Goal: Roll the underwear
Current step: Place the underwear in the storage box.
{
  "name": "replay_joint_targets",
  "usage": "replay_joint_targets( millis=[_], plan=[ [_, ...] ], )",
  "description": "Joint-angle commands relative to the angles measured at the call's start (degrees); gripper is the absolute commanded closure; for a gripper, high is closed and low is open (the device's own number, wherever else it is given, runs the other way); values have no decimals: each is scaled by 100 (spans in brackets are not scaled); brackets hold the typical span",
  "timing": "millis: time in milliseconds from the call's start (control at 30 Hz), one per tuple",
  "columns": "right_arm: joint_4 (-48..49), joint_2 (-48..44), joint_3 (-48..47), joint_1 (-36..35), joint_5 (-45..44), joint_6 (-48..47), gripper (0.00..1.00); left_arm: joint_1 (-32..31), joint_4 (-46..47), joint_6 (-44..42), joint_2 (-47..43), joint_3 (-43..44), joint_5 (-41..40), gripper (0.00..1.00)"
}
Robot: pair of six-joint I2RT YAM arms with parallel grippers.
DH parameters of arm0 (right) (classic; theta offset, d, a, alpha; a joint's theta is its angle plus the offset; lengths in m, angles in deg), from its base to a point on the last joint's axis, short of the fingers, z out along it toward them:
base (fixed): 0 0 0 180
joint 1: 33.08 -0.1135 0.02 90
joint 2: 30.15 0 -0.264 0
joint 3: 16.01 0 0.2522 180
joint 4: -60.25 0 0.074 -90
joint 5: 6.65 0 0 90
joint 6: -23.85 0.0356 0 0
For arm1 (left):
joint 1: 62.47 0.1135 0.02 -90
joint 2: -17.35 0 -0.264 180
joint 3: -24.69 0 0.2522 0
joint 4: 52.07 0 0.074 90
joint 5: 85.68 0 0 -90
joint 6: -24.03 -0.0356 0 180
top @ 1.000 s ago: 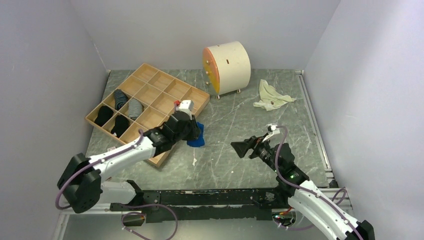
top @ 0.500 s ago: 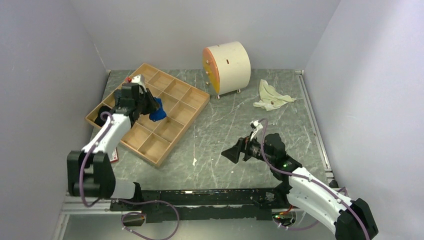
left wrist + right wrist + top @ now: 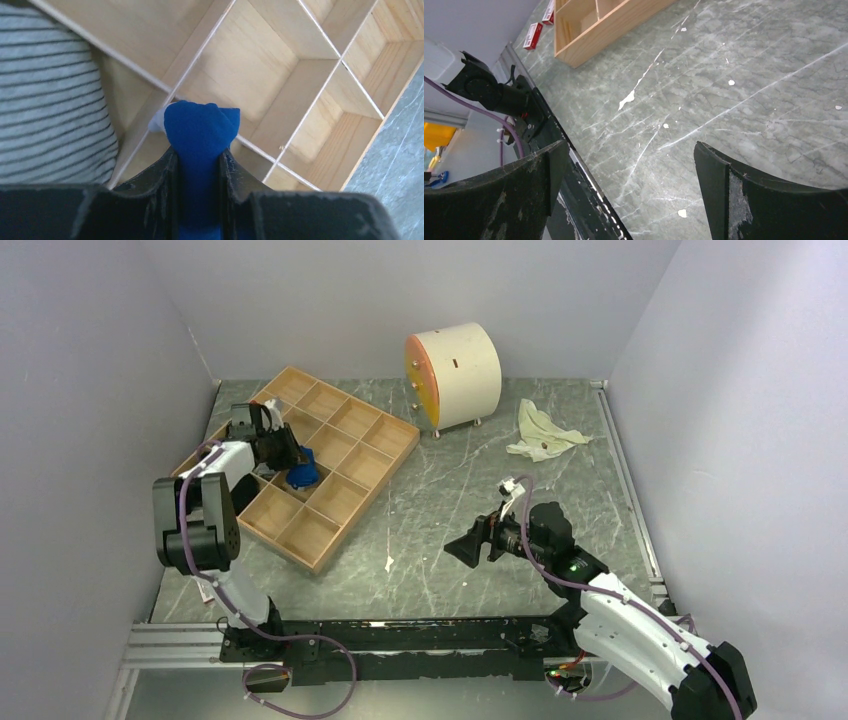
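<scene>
The left gripper (image 3: 200, 167) pinches the rolled blue underwear (image 3: 201, 126) between its two fingers, and the roll's rounded end bulges out past the fingertips. Right under that end runs a thin divider of the wooden tray (image 3: 260, 60). I cannot tell whether the cloth touches the wood. Just to the left of the fingers, one compartment holds a grey striped roll (image 3: 47, 100). Ahead of the fingers and to their right, the compartments show bare wood. Beyond the tray's far right corner lies the grey marbled table (image 3: 400, 165).

The right gripper (image 3: 631, 152) has its jaws spread wide with nothing between them, and it hangs over the scratched table top. Ahead of its fingers and off to the left sits a near corner of the tray. Beside that corner lie two small red and white packets (image 3: 532, 35).

From above, well beyond both grippers, a cream drum with an orange face (image 3: 455, 365) stands at the back of the table. A crumpled pale cloth (image 3: 542, 432) lies to its right.
</scene>
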Motion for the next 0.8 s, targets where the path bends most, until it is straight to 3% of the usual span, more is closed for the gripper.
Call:
replay_joint_targets(
  millis=[0,200,333,533,633,767],
  plan=[
    [-80,-30,-294,-1,86,-176,0,-28,94,-415,341,327,336,95],
    [-66,102,-365,-1,34,-196,0,-150,407,-476,421,4,-253,95],
    [-189,203,-502,-1,32,-299,0,-308,82,-608,402,21,-509,95],
    [-156,239,-555,-1,30,-267,0,-384,456,-356,42,-691,-664,95],
    [-163,223,-550,-1,39,-243,0,-444,-4,-420,142,-448,-606,95],
    [-229,178,-537,-5,51,-243,0,-595,-46,-383,-120,-384,-1372,95]
  ],
)
